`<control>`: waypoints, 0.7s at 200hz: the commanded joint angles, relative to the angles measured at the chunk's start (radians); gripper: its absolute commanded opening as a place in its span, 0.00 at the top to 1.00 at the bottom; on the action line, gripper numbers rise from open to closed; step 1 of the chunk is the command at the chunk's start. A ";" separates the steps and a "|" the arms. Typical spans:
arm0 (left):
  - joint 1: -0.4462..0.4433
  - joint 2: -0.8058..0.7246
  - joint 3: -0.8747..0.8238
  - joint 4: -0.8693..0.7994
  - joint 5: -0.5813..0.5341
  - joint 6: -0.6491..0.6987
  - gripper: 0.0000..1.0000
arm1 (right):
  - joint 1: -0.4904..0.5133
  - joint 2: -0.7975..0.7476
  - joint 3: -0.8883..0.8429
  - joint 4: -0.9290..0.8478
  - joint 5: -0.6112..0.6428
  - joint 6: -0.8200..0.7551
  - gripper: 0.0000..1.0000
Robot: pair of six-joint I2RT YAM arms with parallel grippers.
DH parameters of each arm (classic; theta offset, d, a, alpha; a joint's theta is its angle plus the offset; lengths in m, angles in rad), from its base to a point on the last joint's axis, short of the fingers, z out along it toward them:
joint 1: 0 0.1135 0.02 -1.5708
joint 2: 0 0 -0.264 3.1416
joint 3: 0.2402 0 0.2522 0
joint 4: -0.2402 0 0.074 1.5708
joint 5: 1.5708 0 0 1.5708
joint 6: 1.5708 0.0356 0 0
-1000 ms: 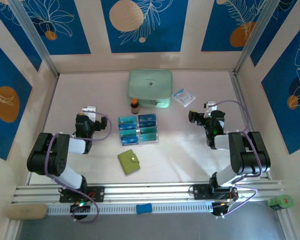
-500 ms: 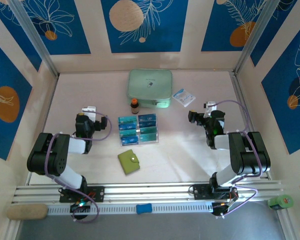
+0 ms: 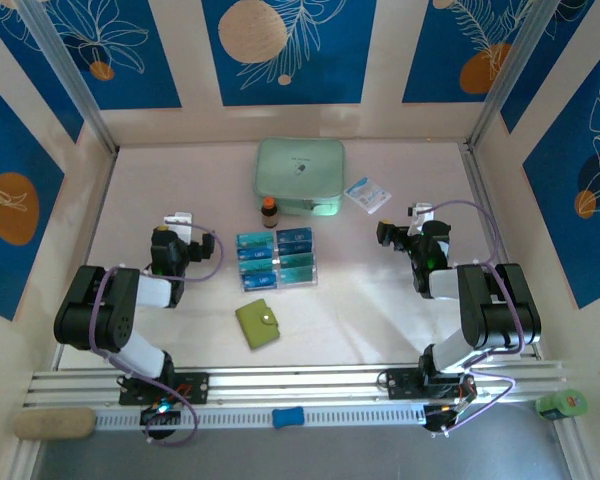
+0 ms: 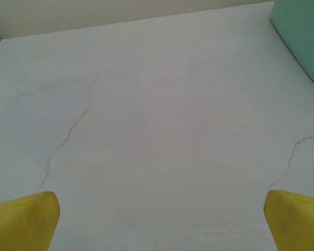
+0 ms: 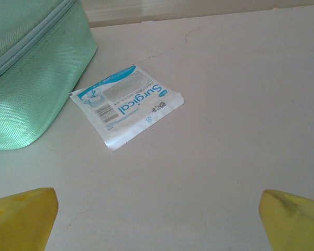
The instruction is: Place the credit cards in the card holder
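We find the pale, faintly cracked surface [image 3: 380,300] carrying all the items, with walls of blue leaf-print panels on three sides. The left arm [image 3: 110,310] lies folded at the near left and the right arm [image 3: 490,310] at the near right, both well apart from the goods in the middle. The left jaws stand wide open: in the left wrist view the yellow fingertips [image 4: 21,219] sit at opposite lower corners with bare surface between them and nothing held. The right jaws are likewise spread wide and empty, their yellow fingertips [image 5: 21,214] at either lower corner of the right wrist view. The mint-green zip case [image 3: 299,175] rests at the far centre. The credit cards [image 3: 295,260], blue and teal, lie in two short columns side by side at mid-surface, between the two arms and nearer than the case. The card holder [image 3: 257,323], olive-green and closed with its silver stud uppermost, lies slightly tilted just nearer than the cards, apart from them. A white packet [image 3: 366,194] with blue print lies just right of the case. A small brown bottle [image 3: 269,213] stands upright between the case and the cards.
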 commanded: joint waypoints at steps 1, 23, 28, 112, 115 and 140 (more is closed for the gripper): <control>0.007 -0.004 0.007 0.028 0.024 -0.004 0.00 | -0.006 -0.005 0.013 0.000 -0.019 -0.002 0.01; 0.007 -0.006 0.005 0.032 0.024 -0.003 0.00 | -0.009 -0.006 0.011 0.003 -0.021 -0.002 0.01; 0.007 -0.006 0.004 0.032 0.024 -0.003 0.00 | -0.008 -0.008 0.008 0.006 -0.021 -0.002 0.01; 0.005 -0.223 0.057 -0.243 -0.115 -0.052 0.00 | -0.031 -0.283 0.271 -0.656 0.217 0.288 0.01; 0.006 -0.238 0.067 -0.273 -0.122 -0.061 0.00 | -0.040 -0.288 0.298 -0.717 0.229 0.328 0.01; 0.005 -0.357 0.173 -0.562 -0.148 -0.197 0.00 | -0.121 -0.314 0.442 -0.981 0.072 0.410 0.01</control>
